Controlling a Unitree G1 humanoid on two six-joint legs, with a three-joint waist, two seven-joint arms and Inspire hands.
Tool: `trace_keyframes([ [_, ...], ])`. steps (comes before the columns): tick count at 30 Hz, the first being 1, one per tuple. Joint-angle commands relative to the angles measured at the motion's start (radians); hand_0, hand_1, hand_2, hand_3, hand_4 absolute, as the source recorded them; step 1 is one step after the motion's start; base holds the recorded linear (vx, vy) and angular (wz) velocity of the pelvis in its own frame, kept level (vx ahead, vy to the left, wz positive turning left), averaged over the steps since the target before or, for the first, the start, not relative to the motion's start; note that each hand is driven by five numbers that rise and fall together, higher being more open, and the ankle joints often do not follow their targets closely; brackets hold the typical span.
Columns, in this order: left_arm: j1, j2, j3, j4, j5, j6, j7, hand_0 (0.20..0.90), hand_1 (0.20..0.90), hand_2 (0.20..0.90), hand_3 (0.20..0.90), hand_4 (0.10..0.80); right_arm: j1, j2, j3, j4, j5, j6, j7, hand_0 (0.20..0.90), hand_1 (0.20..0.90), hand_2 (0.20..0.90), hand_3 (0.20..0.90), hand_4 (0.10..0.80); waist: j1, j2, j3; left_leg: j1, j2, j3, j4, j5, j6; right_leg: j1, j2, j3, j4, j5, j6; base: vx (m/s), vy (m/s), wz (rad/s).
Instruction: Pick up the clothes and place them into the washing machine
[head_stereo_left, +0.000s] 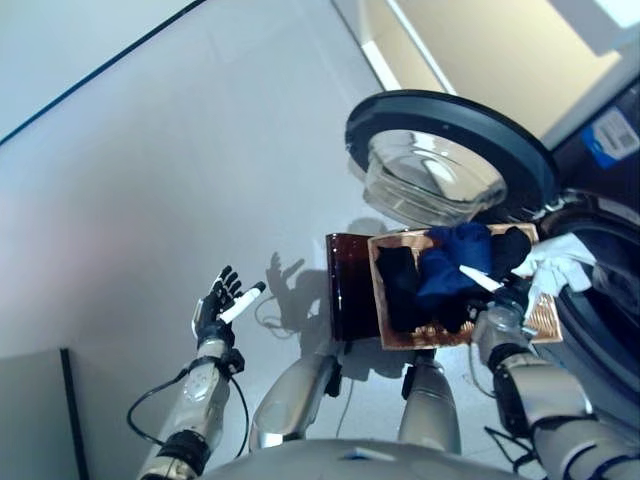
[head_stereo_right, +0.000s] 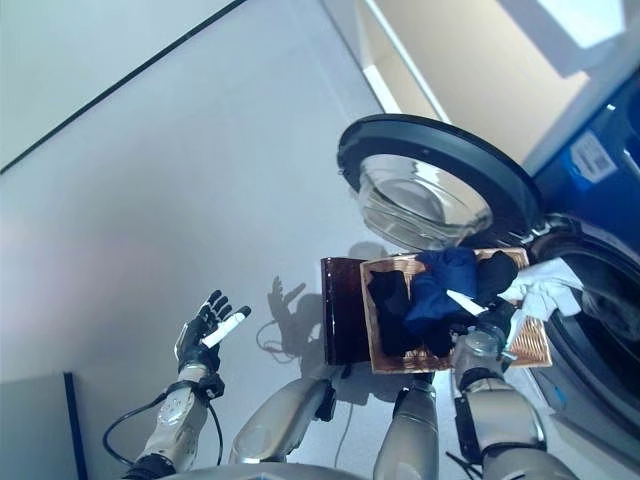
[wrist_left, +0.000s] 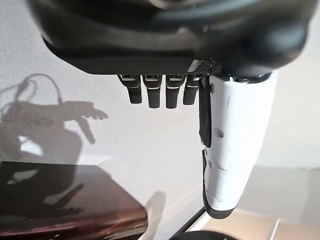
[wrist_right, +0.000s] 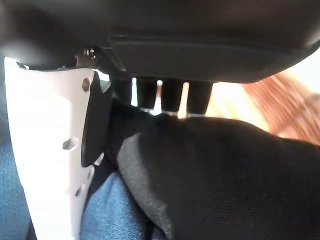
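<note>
A woven copper-brown basket (head_stereo_left: 350, 285) stands on a glossy dark red stand beside the washing machine (head_stereo_left: 610, 300), whose round door (head_stereo_left: 440, 150) hangs open. In the basket lie a blue cloth (head_stereo_left: 455, 260), black clothes (head_stereo_left: 400, 285) and a white cloth (head_stereo_left: 560, 258) that spills over the rim toward the drum. My right hand (head_stereo_left: 500, 305) is down in the basket. In the right wrist view its fingers (wrist_right: 172, 95) are closed on a black cloth (wrist_right: 215, 170), with the white thumb (wrist_right: 45, 150) stretched out over blue cloth (wrist_right: 105, 210). My left hand (head_stereo_left: 215, 305) hovers open over the floor, well left of the basket.
The glass bowl of the open door (head_stereo_right: 415, 205) overhangs the basket's far side. A grey panel (head_stereo_left: 40, 410) lies at the lower left. Pale floor (head_stereo_left: 150, 180) spreads to the left, and a beige wall (head_stereo_left: 480, 50) runs behind the machine.
</note>
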Motion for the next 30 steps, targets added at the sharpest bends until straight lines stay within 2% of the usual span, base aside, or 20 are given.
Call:
trace_keyframes([
  [1,-0.029,-0.009,0.016,0.032,-0.035,-0.120,0.009,0.900,0.900,0.900,0.900,0.800,0.025,0.010,-0.045,-0.124,0.232,-0.212,0.027,0.200,0.200,0.200,0.200,0.300,-0.012,0.018,-0.012,-0.088,-0.012,-0.023,0.071,-0.046,-0.087,0.124,-0.018,0.001,-0.148,0.021,-0.011,-0.028,0.042,-0.21],
  [7,-0.030,-0.031,-0.016,0.023,-0.089,-0.145,0.013,0.900,0.900,0.900,0.900,0.800,-0.019,0.105,-0.140,-0.226,0.418,-0.358,0.017,0.200,0.200,0.200,0.200,0.300,-0.037,0.056,0.017,-0.127,-0.011,0.012,0.129,-0.077,-0.080,0.071,-0.008,0.039,-0.121,0.022,-0.016,-0.023,0.050,-0.17],
  [11,-0.029,-0.034,-0.042,0.046,-0.111,-0.149,0.010,0.900,0.900,0.900,0.900,0.800,-0.069,0.116,-0.143,-0.245,0.430,-0.389,-0.011,0.200,0.200,0.200,0.200,0.300,-0.037,0.062,0.029,-0.147,-0.005,0.026,0.156,-0.099,-0.078,0.048,0.000,0.059,-0.104,0.012,-0.020,-0.011,-0.007,-0.24],
  [14,-0.022,-0.035,-0.057,0.040,-0.115,-0.146,0.008,0.900,0.900,0.900,0.900,0.800,-0.111,0.106,-0.165,-0.252,0.434,-0.413,-0.041,0.200,0.200,0.200,0.200,0.300,-0.033,0.071,0.029,-0.157,-0.003,0.025,0.148,-0.092,-0.079,0.031,0.003,0.062,-0.104,0.019,-0.022,0.003,-0.014,-0.09],
  [18,-0.017,-0.030,-0.076,0.035,-0.114,-0.148,0.013,0.900,0.900,0.900,0.900,0.800,-0.189,0.051,-0.196,-0.226,0.425,-0.433,-0.103,0.200,0.200,0.200,0.200,0.300,-0.027,0.096,0.031,-0.162,-0.011,0.027,0.137,-0.095,-0.082,0.019,0.002,0.067,-0.101,0.010,-0.024,0.022,-0.006,0.01],
  [23,-0.010,-0.021,-0.092,0.020,-0.112,-0.151,0.018,0.900,0.900,0.900,0.900,0.800,-0.297,-0.040,-0.225,-0.195,0.400,-0.432,-0.166,0.200,0.200,0.200,0.200,0.300,-0.011,0.147,0.038,-0.182,-0.014,0.030,0.111,-0.073,-0.085,-0.014,0.001,0.080,-0.103,0.018,-0.027,0.019,0.006,0.02],
  [27,-0.010,-0.010,-0.081,0.013,-0.113,-0.157,0.028,0.900,0.900,0.900,0.900,0.800,-0.360,-0.121,-0.229,-0.192,0.355,-0.429,-0.223,0.200,0.200,0.200,0.200,0.300,0.003,0.175,0.034,-0.191,-0.016,0.033,0.093,-0.062,-0.089,-0.039,-0.001,0.090,-0.095,0.013,-0.029,0.065,-0.021,-0.05],
  [28,-0.008,0.002,-0.066,-0.001,-0.104,-0.163,0.037,0.900,0.900,0.900,0.900,0.800,-0.381,-0.171,-0.224,-0.209,0.322,-0.422,-0.241,0.200,0.200,0.200,0.200,0.300,0.008,0.188,0.027,-0.190,-0.019,0.031,0.085,-0.065,-0.092,-0.047,-0.003,0.093,-0.090,0.002,-0.030,0.092,-0.027,-0.18],
  [29,-0.009,0.000,-0.066,-0.002,-0.102,-0.163,0.038,0.900,0.900,0.900,0.900,0.800,-0.383,-0.173,-0.224,-0.210,0.317,-0.421,-0.247,0.200,0.200,0.200,0.200,0.300,0.009,0.189,0.026,-0.191,-0.019,0.031,0.085,-0.064,-0.093,-0.050,-0.003,0.094,-0.089,0.002,-0.030,0.091,-0.016,-0.18],
  [30,-0.007,0.009,-0.057,-0.006,-0.100,-0.164,0.040,0.900,0.900,0.900,0.900,0.800,-0.398,-0.211,-0.218,-0.210,0.290,-0.409,-0.261,0.200,0.200,0.200,0.200,0.300,0.011,0.192,0.022,-0.190,-0.021,0.028,0.080,-0.064,-0.093,-0.053,-0.003,0.096,-0.087,-0.001,-0.030,0.000,0.000,0.00],
])
